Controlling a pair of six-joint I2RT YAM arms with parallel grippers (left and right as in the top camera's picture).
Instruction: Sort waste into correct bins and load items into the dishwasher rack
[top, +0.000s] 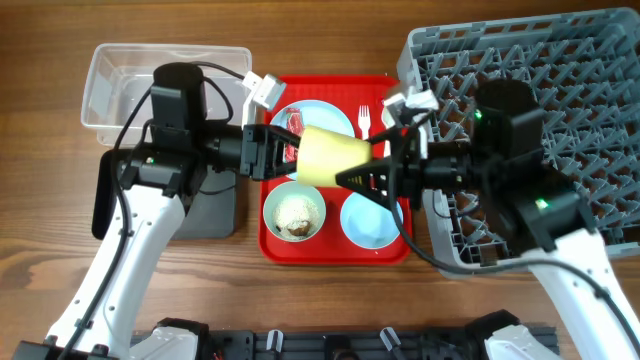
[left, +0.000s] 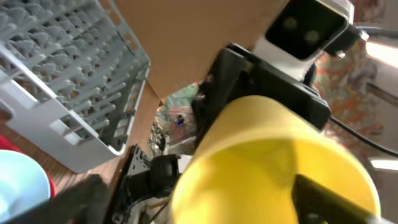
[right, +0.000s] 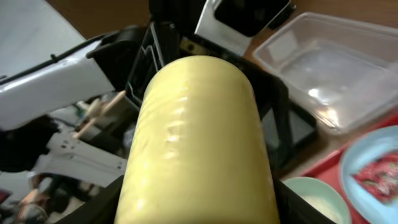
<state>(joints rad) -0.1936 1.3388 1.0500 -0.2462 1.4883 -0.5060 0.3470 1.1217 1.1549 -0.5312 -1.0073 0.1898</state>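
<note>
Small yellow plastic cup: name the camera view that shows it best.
Overhead: the small yellow plastic cup shows whole, lying sideways over the flat red tray. Both wrist views show it only close up and cropped.

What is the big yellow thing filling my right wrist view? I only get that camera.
Observer: A small yellow cup, lying sideways in the right gripper above the red tray.
Operator: Is that other arm touching it?
Observer: The left gripper meets the cup's far end; whether it grips, I cannot tell.
Operator: Where might it go?
Observer: A grey dishwasher rack sits right of the tray, outside your picture.
</note>
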